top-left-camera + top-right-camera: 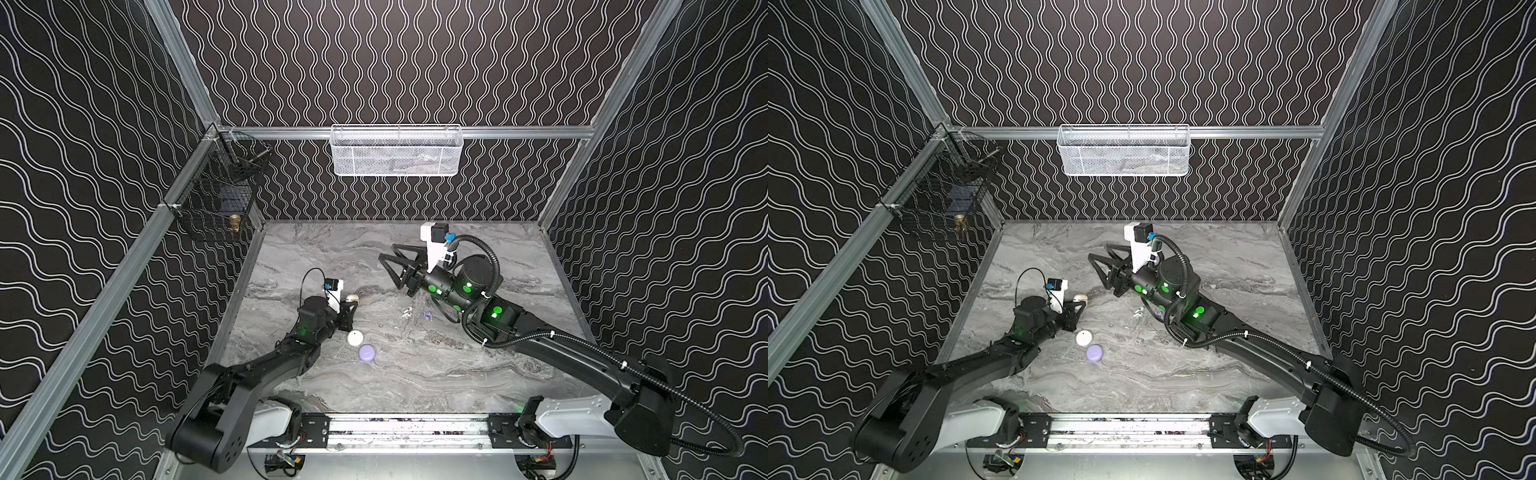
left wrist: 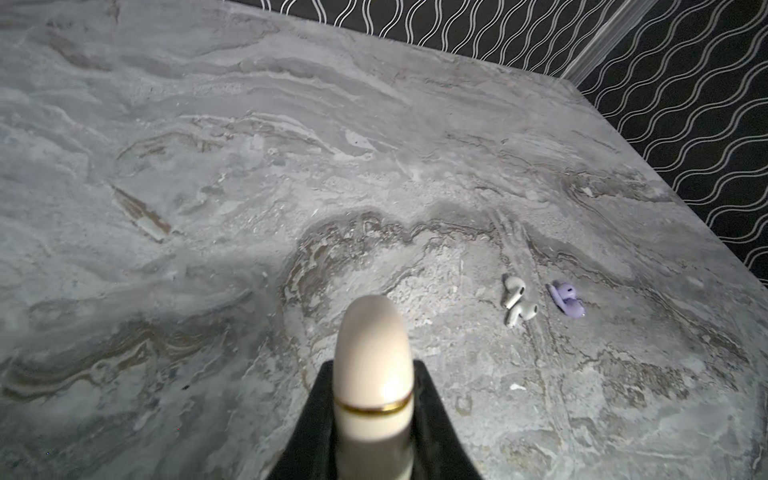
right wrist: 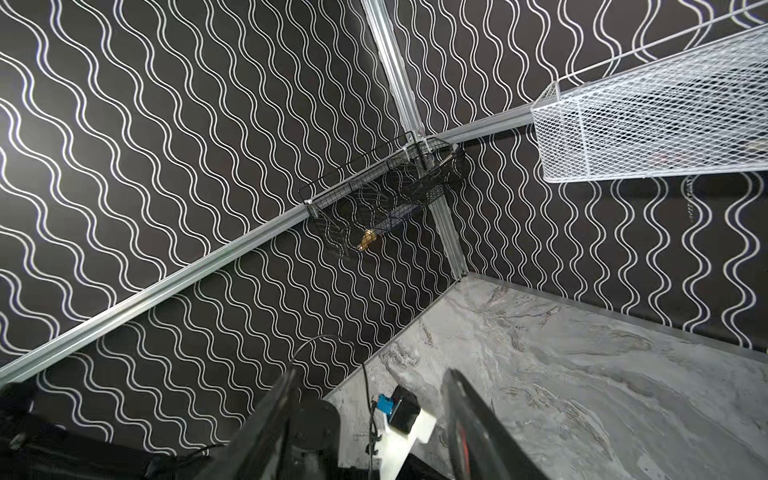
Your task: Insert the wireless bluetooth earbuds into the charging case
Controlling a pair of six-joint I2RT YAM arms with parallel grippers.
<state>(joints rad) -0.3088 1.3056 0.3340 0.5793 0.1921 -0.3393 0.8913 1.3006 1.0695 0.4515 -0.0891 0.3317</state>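
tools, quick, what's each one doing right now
left tool: closed, holding the cream case
right tool: open, holding nothing

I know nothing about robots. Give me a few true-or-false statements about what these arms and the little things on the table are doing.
1. The left gripper is clamped on a cream case. True.
2. The right gripper is holding an earbud. False: it is open and empty, raised above the table.
3. The white earbuds lie loose on the table, outside any case. True.
4. The lavender case sits in the hanging basket. False: it lies on the table beside the white case.
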